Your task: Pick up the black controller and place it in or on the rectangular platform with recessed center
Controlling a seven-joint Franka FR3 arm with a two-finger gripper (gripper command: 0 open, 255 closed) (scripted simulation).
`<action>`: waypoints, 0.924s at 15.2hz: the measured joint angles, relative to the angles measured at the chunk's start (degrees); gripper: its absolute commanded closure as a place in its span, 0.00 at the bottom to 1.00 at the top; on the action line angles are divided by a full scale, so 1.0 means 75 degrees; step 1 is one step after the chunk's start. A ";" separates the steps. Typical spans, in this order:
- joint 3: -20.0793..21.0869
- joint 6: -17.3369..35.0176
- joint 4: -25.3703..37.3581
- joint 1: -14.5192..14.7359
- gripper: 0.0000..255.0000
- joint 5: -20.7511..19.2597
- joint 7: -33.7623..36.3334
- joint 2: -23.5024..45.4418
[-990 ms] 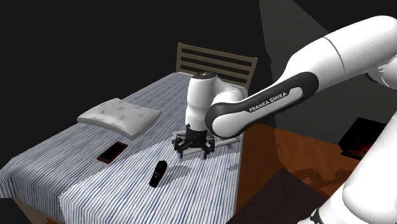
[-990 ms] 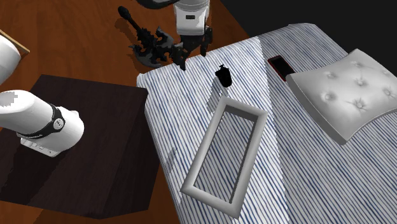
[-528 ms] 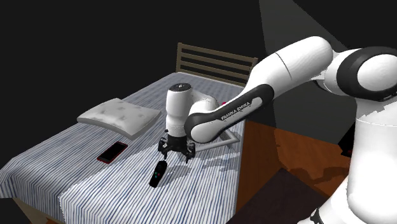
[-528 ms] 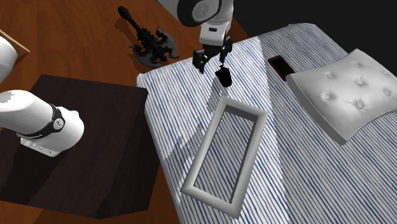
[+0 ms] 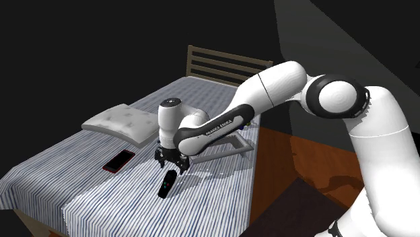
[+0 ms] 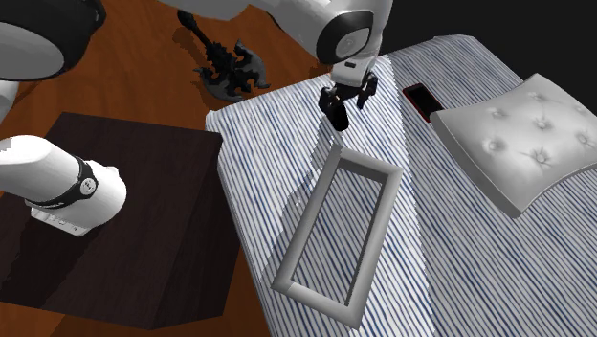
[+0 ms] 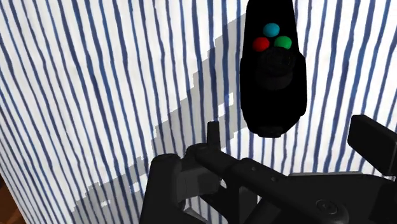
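Bed cover [image 5: 87, 182], blue-striped. Second exterior view:
- black controller [image 6: 337, 117] lies flat on the cover, near the bed's edge
- grey rectangular platform [image 6: 304, 225], a raised rim round a recessed middle, at the controller's 6 o'clock and apart from it
- red-edged phone [image 6: 421, 101] at the controller's 3 o'clock, with a tufted pillow [image 6: 517, 139] beyond it
- dark spiky object [image 6: 228, 72] on the wood floor at the controller's 10 o'clock, off the bed

Arm: stretched far out, forearm low over the cover, hand pointing straight down. In the shoulder view the arm crosses in front of the platform and hides part of it.

Gripper [image 5: 169, 163]: just above the controller's far end. In the wrist view the fingers are spread, one on each side of the controller's rounded end with a gap on both sides, and hold nothing. The controller has red, blue and green buttons.
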 measured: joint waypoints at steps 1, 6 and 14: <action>-0.0040 0.0047 0.0042 0.0033 0.00 -0.0033 0.0048 0.0086; -0.0211 0.0310 0.0222 0.0134 0.00 -0.0199 0.0126 0.0526; -0.0241 0.0384 0.0209 0.0157 1.00 -0.0233 0.0162 0.0590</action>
